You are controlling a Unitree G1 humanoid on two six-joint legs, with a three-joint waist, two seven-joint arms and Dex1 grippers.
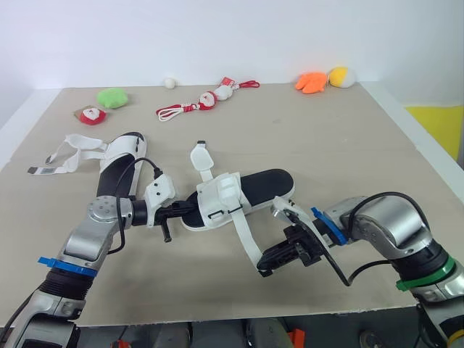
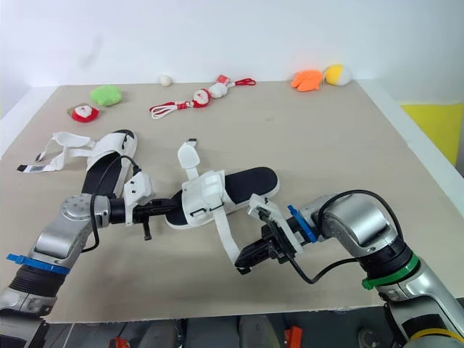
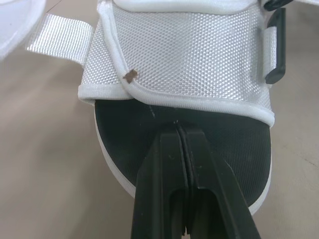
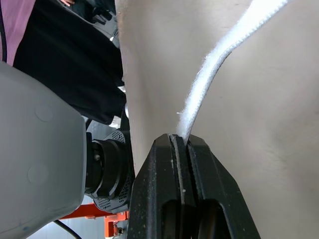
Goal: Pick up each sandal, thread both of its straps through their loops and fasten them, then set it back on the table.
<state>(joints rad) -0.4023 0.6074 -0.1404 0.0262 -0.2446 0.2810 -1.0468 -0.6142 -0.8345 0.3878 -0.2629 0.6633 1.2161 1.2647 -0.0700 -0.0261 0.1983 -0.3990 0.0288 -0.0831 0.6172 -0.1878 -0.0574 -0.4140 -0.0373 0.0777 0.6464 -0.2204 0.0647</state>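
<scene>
A white sandal with a black footbed (image 1: 250,190) lies mid-table. My left gripper (image 1: 186,209) is shut on the sole at its near-left end, the fingertips (image 3: 172,149) pressed on the black footbed just short of the white mesh upper (image 3: 184,55). One long white strap (image 1: 246,235) runs from the sandal toward the front edge. My right gripper (image 1: 264,270) is shut on that strap's end (image 4: 219,50). Another strap (image 1: 202,161) sticks up at the back, unfastened. The second sandal (image 1: 119,161) lies at the left with its straps (image 1: 69,156) spread loose.
Small toys line the table's far edge: a green plush (image 1: 112,97), a Santa figure (image 1: 92,115), a red-and-white cord with Santa figures (image 1: 199,103), a white ball (image 1: 170,83), an orange toy (image 1: 312,82) and a yellow one (image 1: 342,77). The table's front edge (image 1: 217,310) is near my right gripper.
</scene>
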